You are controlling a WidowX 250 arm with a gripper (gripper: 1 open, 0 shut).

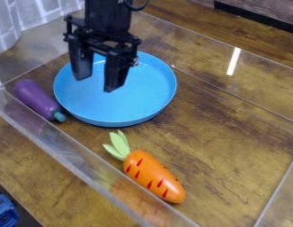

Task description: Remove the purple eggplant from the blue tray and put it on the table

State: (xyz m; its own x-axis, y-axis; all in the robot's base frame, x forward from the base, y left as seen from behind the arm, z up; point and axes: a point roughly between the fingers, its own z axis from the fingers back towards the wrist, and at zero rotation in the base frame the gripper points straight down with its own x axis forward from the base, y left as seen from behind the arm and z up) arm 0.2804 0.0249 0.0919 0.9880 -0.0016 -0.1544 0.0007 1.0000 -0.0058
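Apparently the fingers (99,64) hang spread and unloaded above the blue tray (143,106) at upper left, presumably to reach the purple eggplant (37,99), which lies at the left beside the rim, seemingly on the surface (232,133) already.

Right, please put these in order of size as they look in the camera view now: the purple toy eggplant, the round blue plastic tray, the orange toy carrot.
1. Round blue plastic tray
2. Orange toy carrot with green leaves
3. Glossy purple toy eggplant
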